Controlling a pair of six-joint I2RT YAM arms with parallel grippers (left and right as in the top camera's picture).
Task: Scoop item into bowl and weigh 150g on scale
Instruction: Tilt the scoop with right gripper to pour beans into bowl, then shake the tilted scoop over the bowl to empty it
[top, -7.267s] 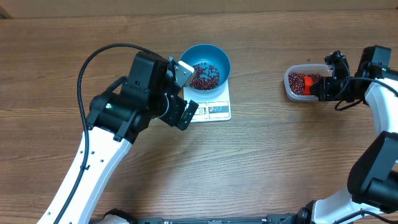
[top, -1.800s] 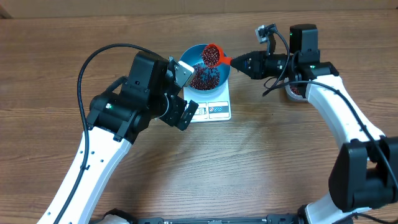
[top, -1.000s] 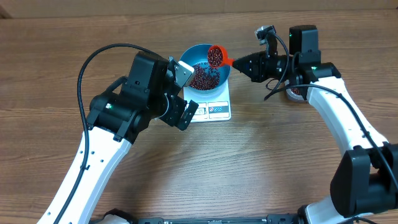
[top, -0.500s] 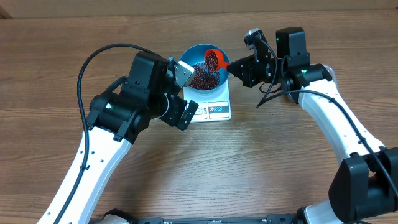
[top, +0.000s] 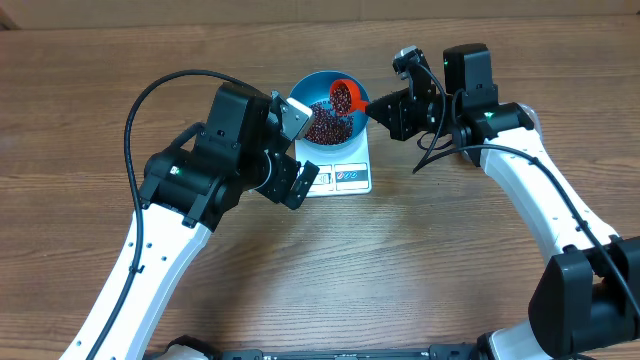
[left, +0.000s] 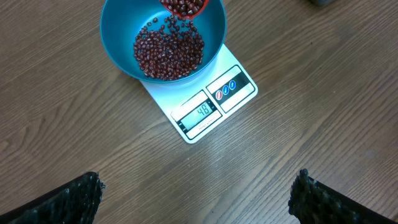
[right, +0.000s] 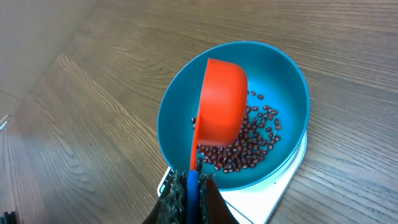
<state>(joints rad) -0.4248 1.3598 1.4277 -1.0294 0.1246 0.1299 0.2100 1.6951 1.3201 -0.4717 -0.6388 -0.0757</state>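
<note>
Our right gripper (right: 189, 186) is clamped on the handle of the orange scoop (right: 221, 102). The scoop hangs over the bowl (right: 286, 81), inside its right rim. It is tipped slightly, its mouth turned toward the bowl's centre, and the handle runs back out over the right rim to the gripper. Beans (left: 168, 53) lie heaped on the bowl's floor, and a few are at the scoop's lip above them.

The bowl sits on the scale (left: 214, 102), leaving only the display end bare at the bowl's near side. The display looks to read 48, so we judge the target is a long way off.

Our left gripper (left: 196, 199) hangs spread wide and empty above the table, on the bowl's near-left. The right arm is the one at work.

The next move depends on the scoop's mouth staying inside the rim while it rolls about its handle. The bowl's far side and right are open wood, so we have room to withdraw that way. The rim under the handle is the edge to clear without nudging the bowl.
</note>
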